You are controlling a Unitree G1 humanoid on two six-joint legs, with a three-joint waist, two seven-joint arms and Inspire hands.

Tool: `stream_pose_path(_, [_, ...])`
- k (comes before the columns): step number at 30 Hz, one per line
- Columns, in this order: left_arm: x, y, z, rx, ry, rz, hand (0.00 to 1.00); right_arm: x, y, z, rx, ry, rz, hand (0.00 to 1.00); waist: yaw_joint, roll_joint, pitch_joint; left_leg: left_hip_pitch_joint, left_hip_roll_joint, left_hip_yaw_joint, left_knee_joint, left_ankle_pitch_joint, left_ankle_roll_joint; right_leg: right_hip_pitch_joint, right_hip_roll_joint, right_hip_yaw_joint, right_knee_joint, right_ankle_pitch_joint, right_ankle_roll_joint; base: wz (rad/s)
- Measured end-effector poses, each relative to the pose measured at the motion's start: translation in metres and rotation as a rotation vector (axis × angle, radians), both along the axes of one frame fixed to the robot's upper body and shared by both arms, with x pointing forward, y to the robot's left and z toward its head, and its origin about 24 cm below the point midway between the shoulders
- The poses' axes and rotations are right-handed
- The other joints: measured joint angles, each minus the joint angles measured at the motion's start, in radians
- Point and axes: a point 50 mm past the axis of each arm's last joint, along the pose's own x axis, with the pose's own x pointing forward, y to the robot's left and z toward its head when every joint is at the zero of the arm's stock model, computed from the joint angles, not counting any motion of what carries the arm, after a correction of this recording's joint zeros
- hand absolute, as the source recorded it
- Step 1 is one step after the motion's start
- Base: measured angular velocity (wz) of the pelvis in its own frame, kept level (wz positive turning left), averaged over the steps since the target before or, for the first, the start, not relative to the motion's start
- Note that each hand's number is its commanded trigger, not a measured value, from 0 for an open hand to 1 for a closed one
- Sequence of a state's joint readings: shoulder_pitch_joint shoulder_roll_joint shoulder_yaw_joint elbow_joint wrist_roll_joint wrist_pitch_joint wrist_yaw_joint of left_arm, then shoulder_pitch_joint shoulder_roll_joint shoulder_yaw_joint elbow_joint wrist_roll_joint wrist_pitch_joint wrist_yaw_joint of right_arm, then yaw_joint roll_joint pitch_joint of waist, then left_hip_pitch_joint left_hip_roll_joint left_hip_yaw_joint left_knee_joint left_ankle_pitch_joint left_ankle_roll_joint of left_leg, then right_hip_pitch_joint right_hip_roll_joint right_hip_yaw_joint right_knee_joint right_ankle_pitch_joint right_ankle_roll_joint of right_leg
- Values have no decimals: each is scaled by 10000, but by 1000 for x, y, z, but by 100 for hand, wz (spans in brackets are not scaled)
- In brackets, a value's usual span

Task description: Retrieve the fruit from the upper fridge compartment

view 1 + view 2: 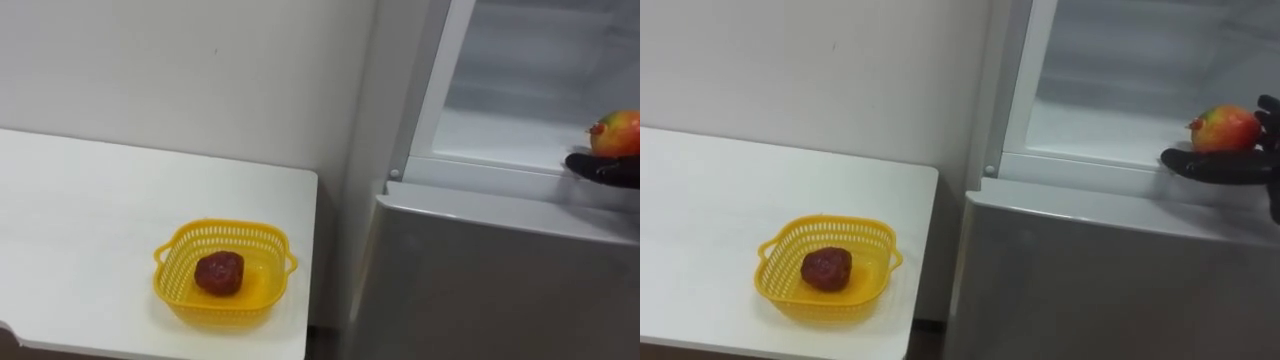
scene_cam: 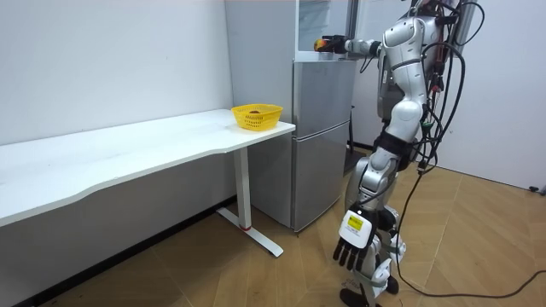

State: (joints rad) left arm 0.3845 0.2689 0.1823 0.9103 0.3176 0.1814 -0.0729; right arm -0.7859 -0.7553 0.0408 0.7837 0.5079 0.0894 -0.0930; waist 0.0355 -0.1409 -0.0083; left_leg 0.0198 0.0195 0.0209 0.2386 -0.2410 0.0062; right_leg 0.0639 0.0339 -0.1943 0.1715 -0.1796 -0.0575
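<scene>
My left hand hangs loose by my leg, fingers relaxed and holding nothing. Ahead and to my left is the white table with a yellow basket near its corner, and a dark red lump lies inside the basket. Beside the table stands the grey fridge, its upper part open above the closed lower door. On the white shelf in there sits a red and yellow fruit, close to the front edge.

My right hand is at the fruit with its fingers spread wide. One lies straight along the front of the fruit and the rest rise at its far side, not closed on it. I judge this to be the grasping step. Next I should curl my fingers round the fruit, lift it clear of the shelf lip, and swing left to the basket.
</scene>
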Motion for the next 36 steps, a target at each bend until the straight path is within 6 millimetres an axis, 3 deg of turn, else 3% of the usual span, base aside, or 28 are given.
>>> stream_pose_path(7, [1,-2,-1,-308,59,-171,0,1,1,0,-144,89,112,0,27,-58,9,-31,-5,5,34,8,-13,-71,7,-31,41,0,-1,0])
stream_pose_path(9, [5,-2,0,-353,-65,-402,0,2,2,5,-148,-33,93,0,32,-54,66,-105,-5,6,153,8,-14,-167,3,-53,142,0,-1,0])
stream_pose_path(18, [8,1,1,-421,-213,-548,0,3,2,8,-165,-172,-86,0,248,-124,53,-290,-54,-8,196,26,-42,-289,-45,-218,131,-56,-149,0])
stream_pose_path(36, [14,3,3,-359,-459,-687,0,3,2,8,-258,-165,-147,0,479,-112,61,-298,-55,-31,284,41,-60,-299,-62,-288,120,-85,-197,0])
